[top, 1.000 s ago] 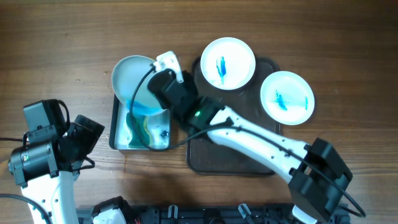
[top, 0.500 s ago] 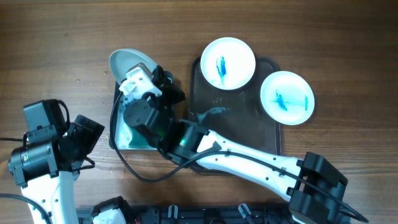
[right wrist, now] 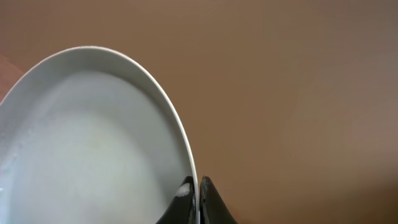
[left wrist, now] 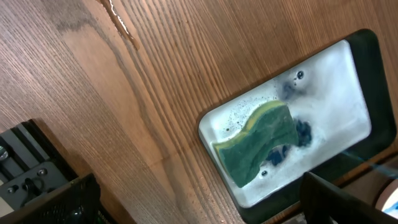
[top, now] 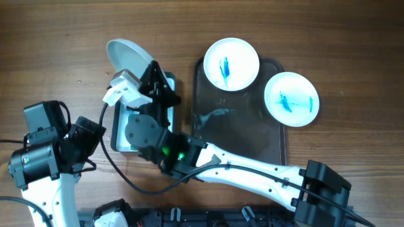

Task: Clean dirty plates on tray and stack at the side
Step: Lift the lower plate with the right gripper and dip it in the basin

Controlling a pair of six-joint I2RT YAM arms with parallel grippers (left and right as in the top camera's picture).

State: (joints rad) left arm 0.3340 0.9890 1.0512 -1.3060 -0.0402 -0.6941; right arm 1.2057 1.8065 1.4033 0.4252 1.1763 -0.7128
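Overhead: logged the wiped plate (top: 126, 53), plain white, held aloft and tilted over the table (top: 57, 38) just past the far left corner of the wash tray (top: 116, 129), pinched at its near rim by the right gripper (top: 150, 69). Counted two smeared plates on the tray (top: 240, 142): first smeared plate (top: 231, 64) at the far edge, second smeared plate (top: 291, 99) overhanging the right rim, both well apart from the gripper. Noted a blue smudge (top: 211, 115) on the bare tray floor. Placed the left arm (top: 50, 151) at the front left, well apart from the wiped plate. Left wrist: recorded the wash tray (left wrist: 348, 68) on wood, with the sponge (left wrist: 258, 140) lying in it amid blue-tinged suds; found both fingers in view at the lower edge, wide apart, so the left gripper stood fully open. Right wrist: found the fingertips (right wrist: 186, 200) closed tight on the rim, with the wiped plate (right wrist: 93, 149) spreading up and left from them, face clean. Judged the wiping done for this plate and the setting-down not yet done. Reckoned the next move as levelling and lowering onto the bare wood beneath, on the side away from the tray. Flagged the thin rim hold as liable to slip.
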